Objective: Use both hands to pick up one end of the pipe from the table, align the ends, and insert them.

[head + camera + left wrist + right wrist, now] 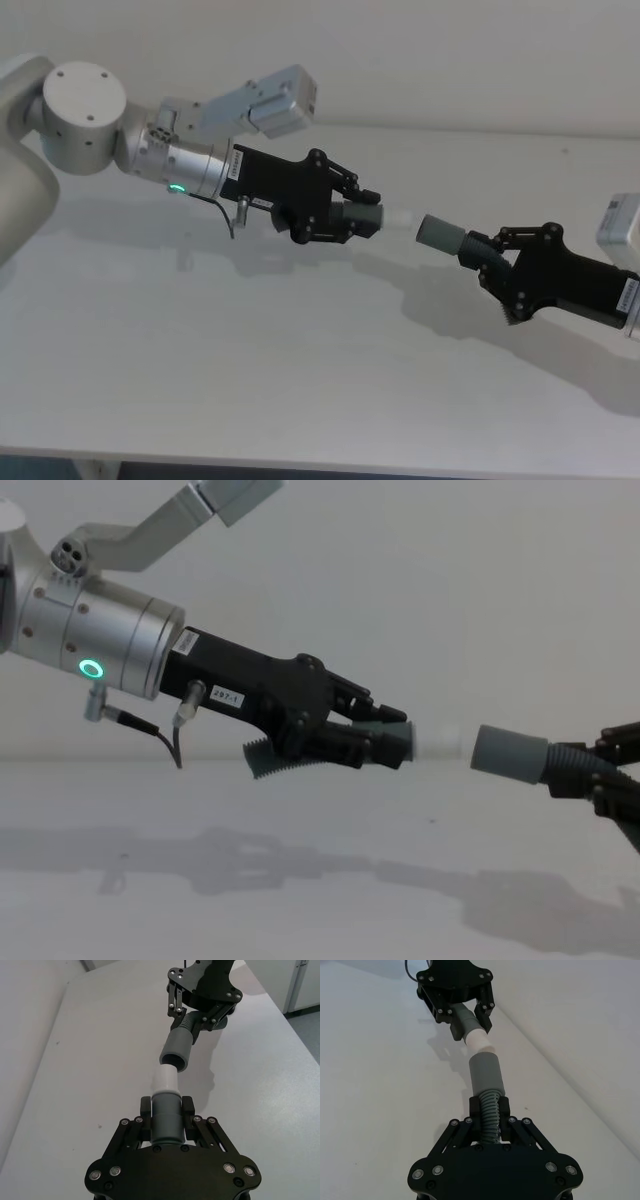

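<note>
Left hand (345, 215) and right hand (500, 268), each clamped on a pipe piece, hold white tip (165, 1080) just short of grey cuff (176, 1051) above the table (250, 380).

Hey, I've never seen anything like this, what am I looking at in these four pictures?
It is a two-armed robot joining two pipe pieces above a white table. Two pictures come from its head and chest; the other two come from cameras on its wrists, looking along the jaws. The left gripper is shut on a grey piece with a white tip. The right gripper is shut on a ribbed hose ending in a wider grey cuff. The tip and cuff face each other, nearly in line, with a small gap between them.
</note>
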Controlling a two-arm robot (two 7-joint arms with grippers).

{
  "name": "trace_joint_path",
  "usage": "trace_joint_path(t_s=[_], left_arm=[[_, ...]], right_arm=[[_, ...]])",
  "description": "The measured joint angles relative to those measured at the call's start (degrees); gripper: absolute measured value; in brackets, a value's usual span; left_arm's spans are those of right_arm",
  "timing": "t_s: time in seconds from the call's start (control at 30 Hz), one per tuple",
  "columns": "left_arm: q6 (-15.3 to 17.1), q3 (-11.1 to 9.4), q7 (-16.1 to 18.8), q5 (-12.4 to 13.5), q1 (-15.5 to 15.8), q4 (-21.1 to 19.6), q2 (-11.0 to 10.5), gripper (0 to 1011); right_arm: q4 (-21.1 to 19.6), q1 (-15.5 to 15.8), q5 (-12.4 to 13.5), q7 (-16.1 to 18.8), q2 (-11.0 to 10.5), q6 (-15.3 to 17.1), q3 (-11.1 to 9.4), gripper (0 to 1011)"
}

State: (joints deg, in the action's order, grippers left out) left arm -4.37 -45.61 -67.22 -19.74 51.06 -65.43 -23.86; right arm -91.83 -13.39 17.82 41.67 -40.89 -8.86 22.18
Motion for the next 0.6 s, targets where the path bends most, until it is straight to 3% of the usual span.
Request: trace_joint_path(t_s=[0.6], left_arm=[[-0.17, -1.54, -0.26, -0.04, 1.44, 1.79, 1.45, 351]], right_arm=[[-0.56, 0.23, 1.46, -0.33, -0.92, -0.14, 0.23, 201]])
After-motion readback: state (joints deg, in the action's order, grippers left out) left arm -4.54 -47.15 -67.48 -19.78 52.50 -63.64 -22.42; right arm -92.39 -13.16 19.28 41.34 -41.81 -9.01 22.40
